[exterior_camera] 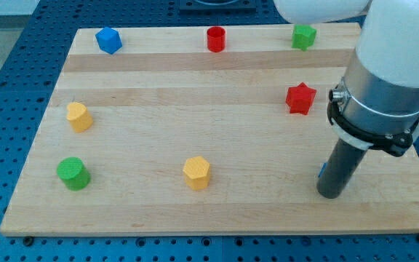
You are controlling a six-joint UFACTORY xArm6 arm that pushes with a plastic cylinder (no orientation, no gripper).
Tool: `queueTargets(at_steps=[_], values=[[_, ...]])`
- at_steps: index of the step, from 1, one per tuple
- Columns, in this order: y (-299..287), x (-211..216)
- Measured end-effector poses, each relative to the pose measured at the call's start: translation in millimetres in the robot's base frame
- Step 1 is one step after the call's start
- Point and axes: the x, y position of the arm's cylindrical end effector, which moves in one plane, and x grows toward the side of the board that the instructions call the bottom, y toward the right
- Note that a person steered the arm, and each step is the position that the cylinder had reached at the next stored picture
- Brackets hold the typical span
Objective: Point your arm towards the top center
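Observation:
My tip (pixel 330 194) rests on the wooden board (pixel 195 116) at the view's lower right. A small blue block (pixel 321 172) peeks out just left of the rod, mostly hidden behind it. A red star-shaped block (pixel 300 98) lies above the tip. Along the view's top edge sit a blue block (pixel 108 40) at the left, a red cylinder (pixel 215 38) at the centre and a green block (pixel 303 36) at the right. A yellow block (pixel 79 116) is at the left, a green cylinder (pixel 73 173) at the lower left, a yellow hexagonal block (pixel 196 172) at the lower middle.
The arm's white and grey body (pixel 388 80) fills the view's right side and hides part of the board there. The board lies on a blue perforated table (pixel 6 87).

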Motion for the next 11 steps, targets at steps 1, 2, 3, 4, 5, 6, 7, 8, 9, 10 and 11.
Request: queueTargets(at_steps=[1, 2, 3, 4, 5, 6, 7, 8, 9, 10, 11], values=[[0.1, 0.0], [0.1, 0.0], [-1.4, -0.8], [5.6, -0.8], [-40.6, -0.7], [-86.3, -0.7], [-97.0, 0.6], [-100.0, 0.6], [-97.5, 0.6], [-102.7, 14.2], [-161.4, 31.5]])
